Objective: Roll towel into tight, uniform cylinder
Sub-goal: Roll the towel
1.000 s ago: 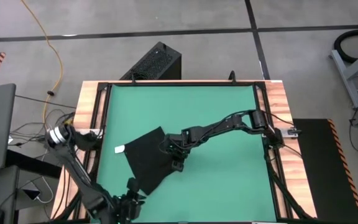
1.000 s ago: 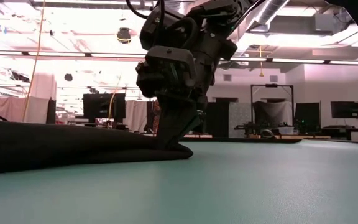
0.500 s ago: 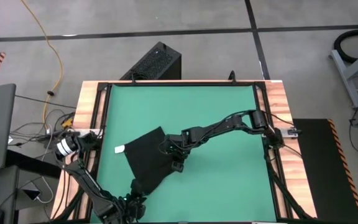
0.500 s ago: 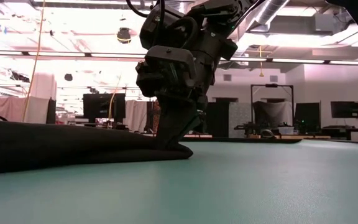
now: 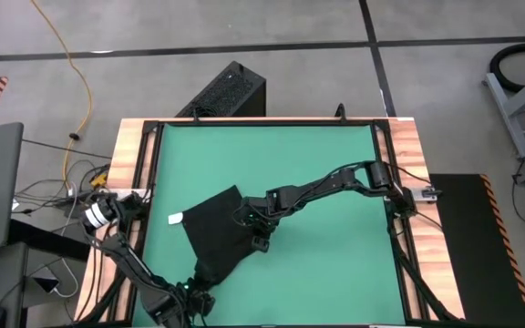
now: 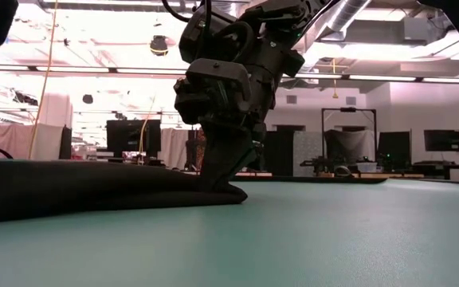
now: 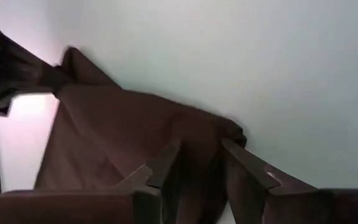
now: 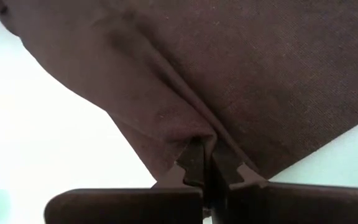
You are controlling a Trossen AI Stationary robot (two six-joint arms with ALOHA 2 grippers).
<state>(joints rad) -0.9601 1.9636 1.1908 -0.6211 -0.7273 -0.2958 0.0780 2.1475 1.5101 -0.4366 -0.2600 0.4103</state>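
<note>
Black towel (image 5: 215,230) lies unrolled at seven o'clock on the green mat (image 5: 326,164), both corners in reach.
My right gripper (image 5: 259,230) pinches its three-o'clock corner tight; my left gripper (image 7: 197,163) stands spread around the six-o'clock corner. I judge that closing off-centre or pulling unevenly would skew the roll.

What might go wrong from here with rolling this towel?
1. The right gripper pinches only a small fold at the towel edge; a pull may slip it free.
2. The left gripper straddles the near corner with jaws apart; closing may bunch the cloth, making the roll uneven.
3. The towel lies flat and skewed on the mat, so rolling could come out crooked.
</note>
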